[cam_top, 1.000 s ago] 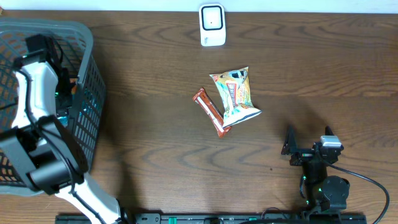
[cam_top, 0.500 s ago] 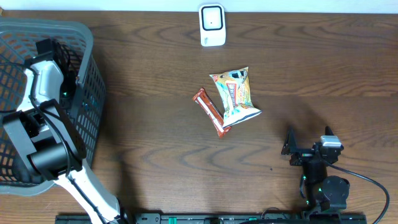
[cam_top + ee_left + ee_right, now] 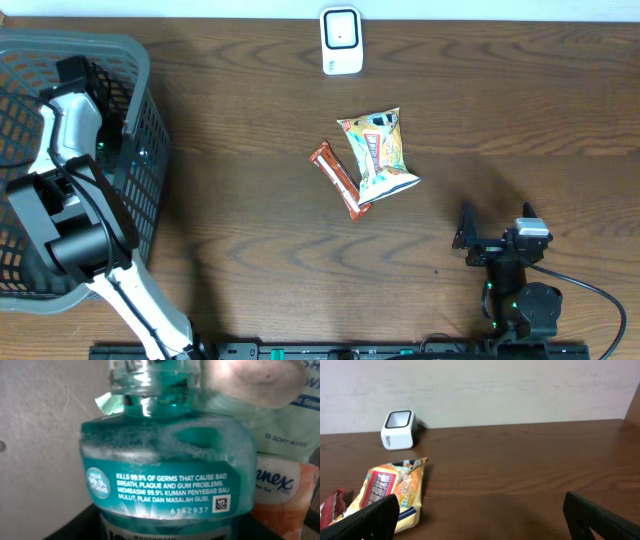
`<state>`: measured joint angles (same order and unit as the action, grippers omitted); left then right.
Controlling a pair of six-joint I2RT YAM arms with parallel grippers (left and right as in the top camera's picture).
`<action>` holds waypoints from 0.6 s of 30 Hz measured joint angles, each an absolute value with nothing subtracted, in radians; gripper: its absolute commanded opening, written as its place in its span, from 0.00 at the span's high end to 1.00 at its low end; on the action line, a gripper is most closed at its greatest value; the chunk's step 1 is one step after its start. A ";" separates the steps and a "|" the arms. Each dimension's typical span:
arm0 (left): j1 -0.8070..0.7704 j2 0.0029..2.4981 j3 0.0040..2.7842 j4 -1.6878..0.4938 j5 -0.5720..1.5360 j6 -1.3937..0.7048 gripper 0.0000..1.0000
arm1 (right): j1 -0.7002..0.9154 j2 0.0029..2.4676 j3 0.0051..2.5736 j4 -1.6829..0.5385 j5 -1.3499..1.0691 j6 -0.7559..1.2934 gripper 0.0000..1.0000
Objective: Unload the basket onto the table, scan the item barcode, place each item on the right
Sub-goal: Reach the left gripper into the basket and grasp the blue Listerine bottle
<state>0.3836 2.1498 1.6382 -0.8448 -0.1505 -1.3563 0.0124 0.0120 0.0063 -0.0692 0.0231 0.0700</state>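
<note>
Left end effector (image 3: 75, 78) sits deep in the basket (image 3: 150, 125) with the mouthwash bottle (image 3: 165, 465) close before its camera, likely for a pick toward the scanner (image 3: 341, 40); jaws half open, whether closing cannot be told; right end effector (image 3: 482, 517) wide open, empty.

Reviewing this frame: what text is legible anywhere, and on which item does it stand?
Mouthwash bottle: "KILLS 99.9% OF GERMS THAT CAUSE BAD BREATH, PLAQUE AND GUM PROBLEMS."
Same label: "MEMBASMI 99.9% KUMAN PENYEBAB BAU MULUT, PLAK DAN MASALAH GUSI."
Same label: "6142937"
Wipes pack: "15 SOFT WIPES"
Tissue pack: partly hidden brand, ending "enex"
Snack bag and snack bar wrapper: print too blurred to read.
</note>
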 measured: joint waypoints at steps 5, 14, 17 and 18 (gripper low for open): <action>0.386 2.142 1.649 -0.873 -0.162 -1.299 0.60 | 0.012 0.012 0.006 -0.069 0.023 0.070 0.01; 0.420 2.101 1.620 -0.905 -0.136 -1.220 0.81 | 0.012 0.012 0.006 -0.069 0.023 0.070 0.01; 0.435 2.099 1.617 -0.945 -0.136 -1.211 0.88 | 0.012 0.012 0.006 -0.069 0.023 0.070 0.01; 0.439 2.098 1.617 -0.958 -0.137 -1.209 0.89 | 0.012 0.012 0.006 -0.069 0.023 0.070 0.01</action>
<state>0.4389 2.0979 1.6169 -0.9585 -0.1368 -1.2095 0.0124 0.0120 0.0063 -0.0689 0.0231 0.0700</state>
